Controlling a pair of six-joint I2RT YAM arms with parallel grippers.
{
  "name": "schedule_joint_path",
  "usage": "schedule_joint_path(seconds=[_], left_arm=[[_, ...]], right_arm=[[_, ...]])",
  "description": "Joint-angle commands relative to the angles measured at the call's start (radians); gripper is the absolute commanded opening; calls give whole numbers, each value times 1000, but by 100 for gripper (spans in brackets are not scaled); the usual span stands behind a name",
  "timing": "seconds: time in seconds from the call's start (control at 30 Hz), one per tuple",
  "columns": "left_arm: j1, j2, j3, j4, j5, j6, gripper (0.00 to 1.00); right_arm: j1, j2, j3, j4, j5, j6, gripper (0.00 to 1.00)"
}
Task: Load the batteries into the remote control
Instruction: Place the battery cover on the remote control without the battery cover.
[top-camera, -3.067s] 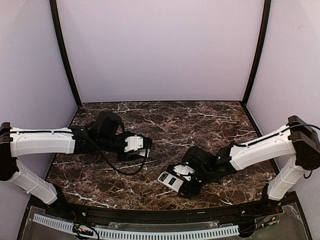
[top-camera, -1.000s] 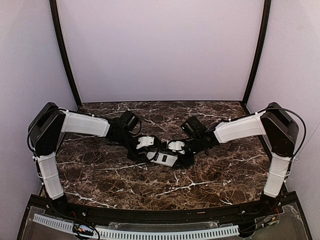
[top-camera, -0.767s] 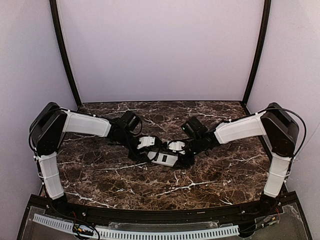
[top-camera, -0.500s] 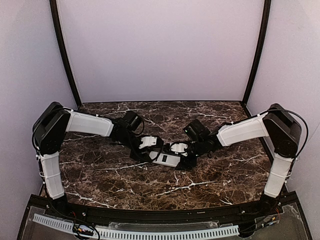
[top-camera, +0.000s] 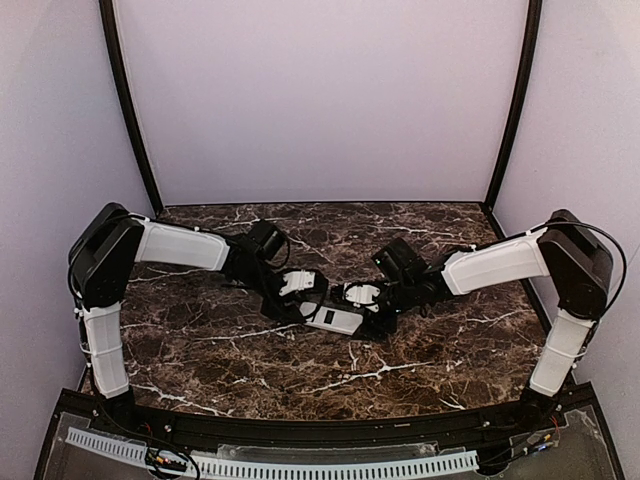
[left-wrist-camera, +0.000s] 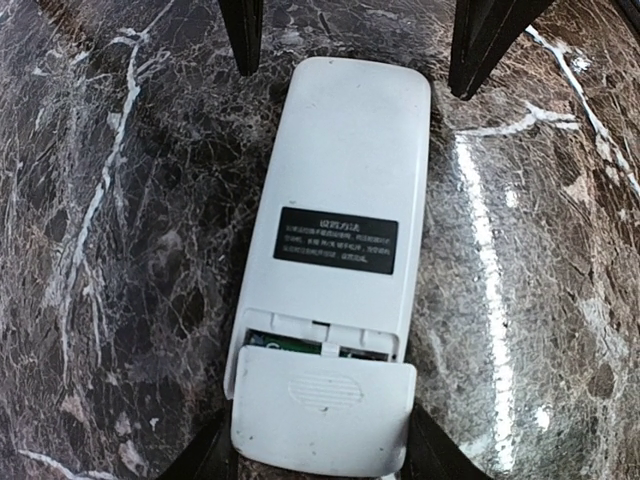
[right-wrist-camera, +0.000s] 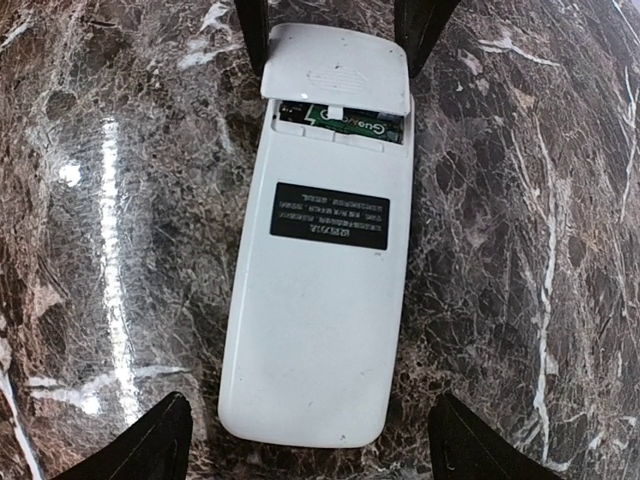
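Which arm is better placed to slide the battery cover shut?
Left: left gripper clasps the ribbed white battery cover end of the slim white remote control; right gripper stands open around the plain end.

The remote control (top-camera: 335, 319) lay back-up on the surface (top-camera: 220, 350), near its middle, lengthwise between the two arms. The left gripper (top-camera: 308, 312) stood at its left end, jaws against both sides of the battery cover (left-wrist-camera: 322, 405). That cover sat partly slid off the end, with a narrow gap between it and the body. The right gripper (top-camera: 366, 322) stood at the opposite end, one jaw on either side and both apart from the remote. A label (left-wrist-camera: 336, 240) sat mid-back.
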Motion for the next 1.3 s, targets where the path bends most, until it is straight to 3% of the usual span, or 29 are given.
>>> schedule_joint_path(seconds=[0.0, 0.67, 1.03, 1.2, 1.27], left_arm=[[-8, 7, 20, -55, 42, -4, 37], [-9, 44, 62, -75, 4, -1, 42], [-10, 58, 83, -91, -2, -3, 63], [-10, 58, 97, -101, -3, -3, 86], [-10, 57, 103, -104, -4, -4, 90]], right_arm=[[-2, -12, -17, 28, -1, 7, 80], [-4, 7, -9, 31, 2, -1, 77], [-4, 8, -9, 34, 0, -2, 77], [-4, 10, -8, 33, 5, -4, 77], [-4, 10, -8, 33, 4, -3, 77]])
